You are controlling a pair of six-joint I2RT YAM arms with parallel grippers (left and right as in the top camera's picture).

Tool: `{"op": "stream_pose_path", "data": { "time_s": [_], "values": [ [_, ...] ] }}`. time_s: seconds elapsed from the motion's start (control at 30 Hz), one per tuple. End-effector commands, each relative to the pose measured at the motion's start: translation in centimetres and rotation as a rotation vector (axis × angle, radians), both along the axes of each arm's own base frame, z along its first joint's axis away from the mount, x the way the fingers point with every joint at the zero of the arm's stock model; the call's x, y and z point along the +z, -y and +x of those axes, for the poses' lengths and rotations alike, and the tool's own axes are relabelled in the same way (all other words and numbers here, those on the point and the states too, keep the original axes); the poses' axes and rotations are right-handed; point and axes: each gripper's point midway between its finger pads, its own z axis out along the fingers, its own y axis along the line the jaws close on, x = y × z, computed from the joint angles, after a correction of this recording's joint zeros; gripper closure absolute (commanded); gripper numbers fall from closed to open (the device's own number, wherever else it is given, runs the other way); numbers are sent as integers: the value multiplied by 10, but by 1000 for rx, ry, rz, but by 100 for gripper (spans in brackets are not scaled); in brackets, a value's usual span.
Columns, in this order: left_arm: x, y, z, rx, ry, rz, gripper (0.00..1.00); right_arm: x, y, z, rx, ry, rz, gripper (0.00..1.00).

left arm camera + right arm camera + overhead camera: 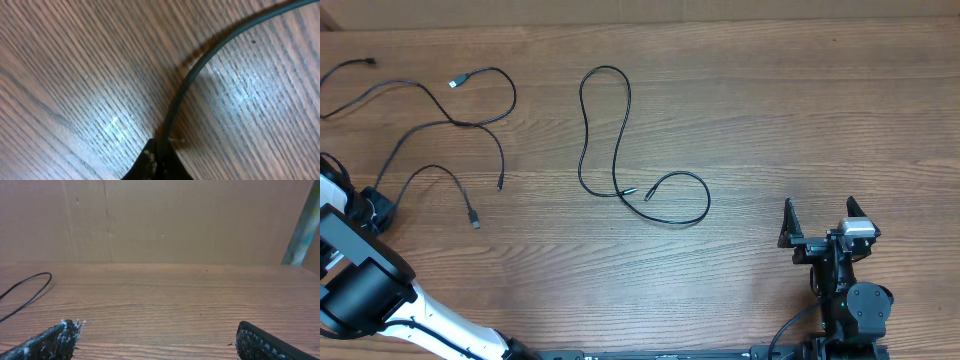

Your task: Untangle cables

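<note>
Left gripper (159,162) pinched on one cable (200,60) of the tangle (470,124) — right gripper (157,330) wide, empty — next we'd draw it clear.

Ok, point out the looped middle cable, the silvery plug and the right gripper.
looped middle cable (605,68), overhead view, top of its loop.
silvery plug (454,82), overhead view, the plug body.
right gripper (819,206), overhead view, midway between its open fingertips.
</note>
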Motion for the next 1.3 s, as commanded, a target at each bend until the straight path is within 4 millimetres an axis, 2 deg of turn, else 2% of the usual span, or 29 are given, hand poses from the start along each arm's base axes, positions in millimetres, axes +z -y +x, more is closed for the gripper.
{"op": "stream_pose_path", "data": {
  "time_s": [0.0, 0.17, 0.43, 0.53, 0.73, 1.07, 1.1, 1.13, 1.23, 1.27],
  "values": [
    [-3, -3, 2, 0, 6, -3, 96, -2, 0, 0, 1, 4, 3, 0],
    [31, -24, 22, 24, 66, 53, 96, -2, 0, 0, 1, 4, 3, 0],
    [107, -64, 61, 129, 243, 182, 96, -2, 0, 0, 1, 4, 3, 0],
    [128, -80, 62, 148, 247, 265, 96, -2, 0, 0, 1, 4, 3, 0],
    [138, -103, 36, 219, 134, 410, 96, -2, 0, 0, 1, 4, 3, 0],
    [143, -119, 28, 253, 164, 435, 96, -2, 0, 0, 1, 4, 3, 0],
    [142, -121, 30, 253, 169, 437, 92, -2, 0, 0, 1, 4, 3, 0],
    [142, -121, 30, 253, 172, 439, 83, -2, 0, 0, 1, 4, 3, 0],
    [141, -121, 32, 247, 170, 437, 47, -2, 0, 0, 1, 4, 3, 0],
    [141, -121, 32, 246, 170, 437, 39, -2, 0, 0, 1, 4, 3, 0]
  ]
}}
